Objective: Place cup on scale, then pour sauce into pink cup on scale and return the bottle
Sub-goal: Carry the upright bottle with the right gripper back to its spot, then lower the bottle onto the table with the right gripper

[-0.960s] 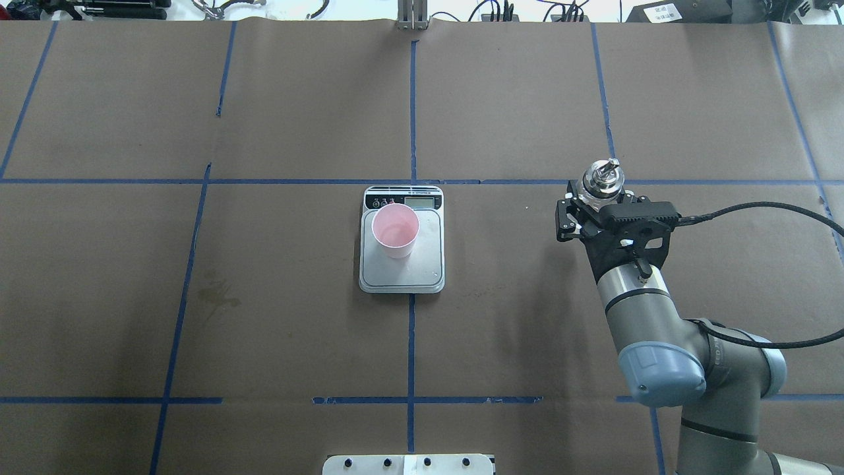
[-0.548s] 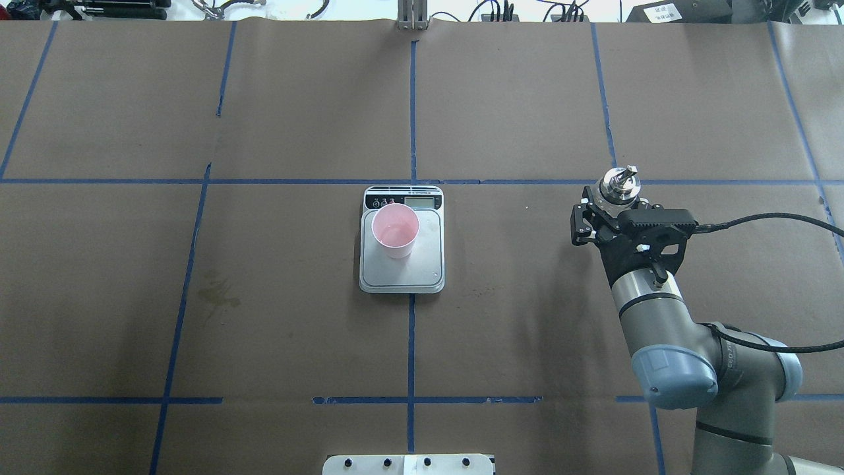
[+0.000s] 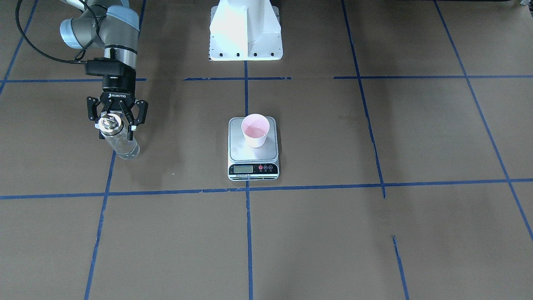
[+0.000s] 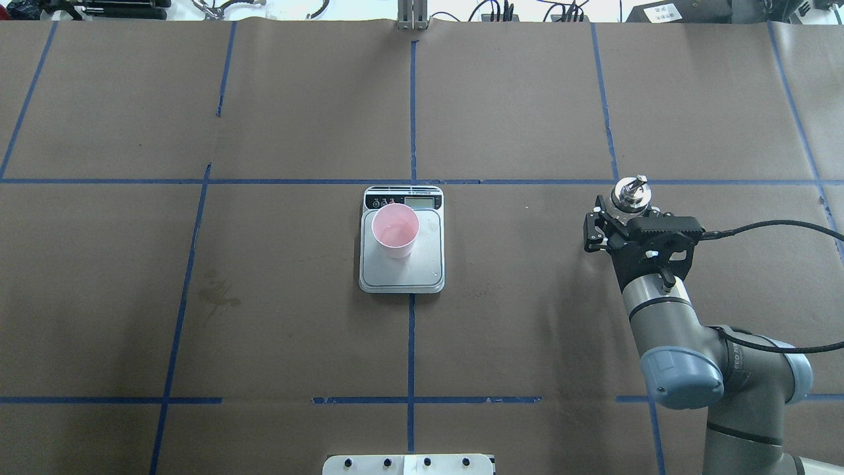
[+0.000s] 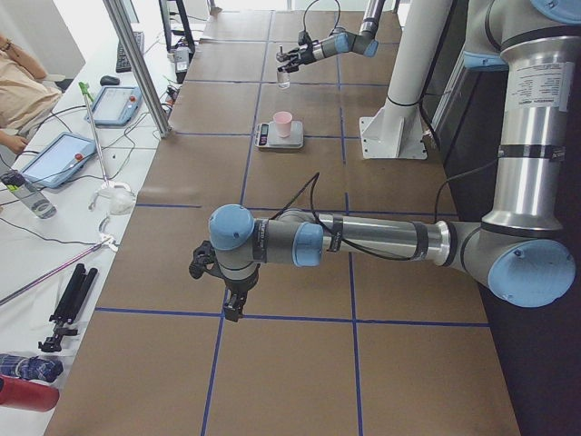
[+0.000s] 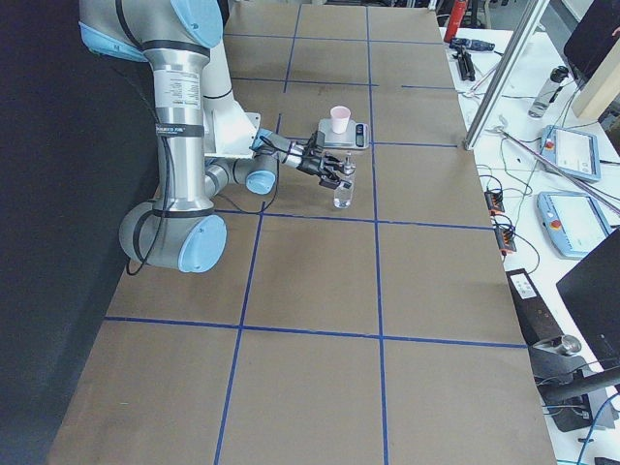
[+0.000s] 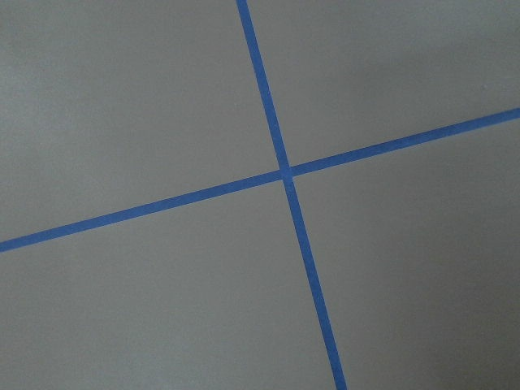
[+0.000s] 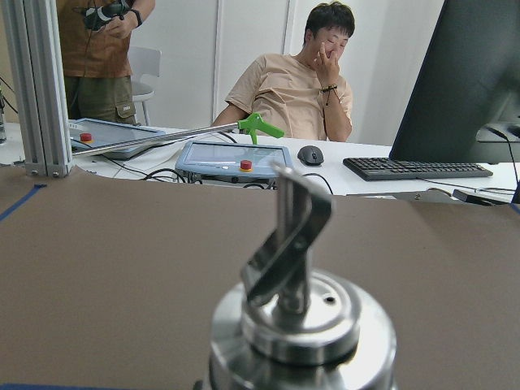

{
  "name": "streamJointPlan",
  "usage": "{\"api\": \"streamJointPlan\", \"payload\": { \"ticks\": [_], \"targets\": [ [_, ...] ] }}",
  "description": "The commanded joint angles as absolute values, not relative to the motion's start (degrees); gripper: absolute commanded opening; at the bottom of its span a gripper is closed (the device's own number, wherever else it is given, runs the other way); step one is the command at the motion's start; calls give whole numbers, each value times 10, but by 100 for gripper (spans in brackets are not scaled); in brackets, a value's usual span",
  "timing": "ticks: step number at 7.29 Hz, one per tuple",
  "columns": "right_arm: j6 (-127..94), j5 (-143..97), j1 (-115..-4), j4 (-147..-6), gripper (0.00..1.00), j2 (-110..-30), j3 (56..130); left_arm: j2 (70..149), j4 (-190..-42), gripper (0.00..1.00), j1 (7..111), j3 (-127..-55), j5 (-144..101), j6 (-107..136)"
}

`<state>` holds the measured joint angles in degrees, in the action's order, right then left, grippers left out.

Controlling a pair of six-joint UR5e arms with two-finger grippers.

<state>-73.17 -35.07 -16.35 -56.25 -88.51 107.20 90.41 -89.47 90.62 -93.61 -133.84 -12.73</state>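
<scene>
**A:** Where's the bottle (image 4: 630, 195)?

**B:** Upright on the robot's right side of the table (image 4: 297, 316). In the overhead view it is well to the right of the scale (image 4: 422, 260), just beside a blue tape line (image 4: 725, 182).

**A:** And the claw?

**B:** The right gripper (image 3: 116, 127) is pinching the bottle near its top, spout pointing up. I cannot tell whether the base touches the table.

**A:** The cup (image 4: 395, 232)?

**B:** It stands upright on the scale's steel platform, toward the far display end and left of the middle.

**A:** The other arm?

**B:** The left gripper (image 5: 231, 307) hangs high, far off to the left. Its camera looks down on a tape crossing (image 7: 284, 172) where 2 lines meet. Only the side view shows it, and it is spread wide open.
</scene>
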Motion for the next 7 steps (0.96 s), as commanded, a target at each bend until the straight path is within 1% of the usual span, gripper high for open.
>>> {"api": "streamJointPlan", "payload": {
  "ticks": [1,5,7],
  "targets": [
    [-736,-362,-163,-562,0,-889,1071,904,-895,100,906,-936,-1339,-127],
    [-764,-368,-163,-562,0,-901,1071,904,-895,100,906,-934,-1339,-127],
    [-764,-368,-163,-562,3,-904,1071,904,-895,100,906,-934,-1338,-127]
  ]
}}
